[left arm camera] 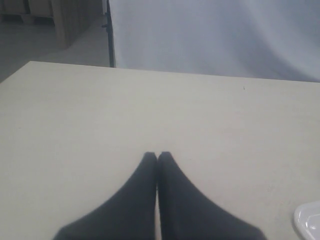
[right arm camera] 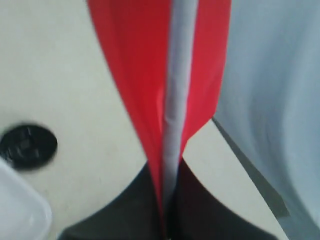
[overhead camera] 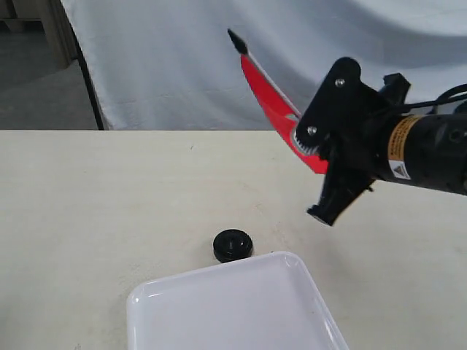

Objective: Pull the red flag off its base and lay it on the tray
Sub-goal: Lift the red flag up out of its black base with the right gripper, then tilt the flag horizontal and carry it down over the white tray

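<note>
the right pincer (overhead camera: 315,154) was clamped tight on the red flag (overhead camera: 268,98), its fingers pinching the grey stick (right arm camera: 178,75) low down, with cloth spilling to both sides. the flag was clear of the base (overhead camera: 233,245) and up in the air. its long axis was tilted, running from the pincer up and away to the pointed black tip (overhead camera: 238,42).

in the exterior view the tray (overhead camera: 295,262) lay below the pincer and to the near left. the base sat just beside the tray's far rim on the pale counter (overhead camera: 102,197). the coming move looked like a descent and a swing toward the tray, with the stick brought down flat so its length fitted inside the rim.

the right arm was plainly the nearer. the left pincer (left arm camera: 158,162) hung closed on nothing over bare counter, with only a corner of the tray in its view.

the flag looked plain red, thin and limp, its cloth folded along the stick, and seemed likely to droop once laid down.
</note>
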Action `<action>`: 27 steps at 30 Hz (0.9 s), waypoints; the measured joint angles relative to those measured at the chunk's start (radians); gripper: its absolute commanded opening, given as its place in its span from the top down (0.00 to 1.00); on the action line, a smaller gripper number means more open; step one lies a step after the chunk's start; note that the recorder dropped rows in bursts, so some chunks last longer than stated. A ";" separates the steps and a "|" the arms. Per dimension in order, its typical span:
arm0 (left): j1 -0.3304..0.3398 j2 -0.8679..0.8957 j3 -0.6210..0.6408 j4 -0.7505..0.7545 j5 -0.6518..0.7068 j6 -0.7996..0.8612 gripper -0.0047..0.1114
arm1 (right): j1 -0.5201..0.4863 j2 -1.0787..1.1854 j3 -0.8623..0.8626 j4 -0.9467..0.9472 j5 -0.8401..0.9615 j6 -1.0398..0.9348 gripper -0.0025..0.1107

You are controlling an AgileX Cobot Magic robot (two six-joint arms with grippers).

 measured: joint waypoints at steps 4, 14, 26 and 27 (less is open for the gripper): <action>0.000 0.000 0.000 0.000 0.000 0.000 0.96 | 0.029 -0.008 0.000 -0.021 0.277 -0.121 0.98; 0.000 0.000 0.000 0.000 0.000 0.000 0.96 | 0.228 0.081 0.000 -0.021 0.461 -0.212 0.98; 0.000 0.000 0.000 0.000 0.000 0.000 0.96 | 0.552 0.272 0.000 -0.134 0.651 -0.270 0.98; 0.000 0.000 0.000 0.000 0.000 0.000 0.96 | 0.568 0.283 0.000 -0.139 0.658 -0.272 0.98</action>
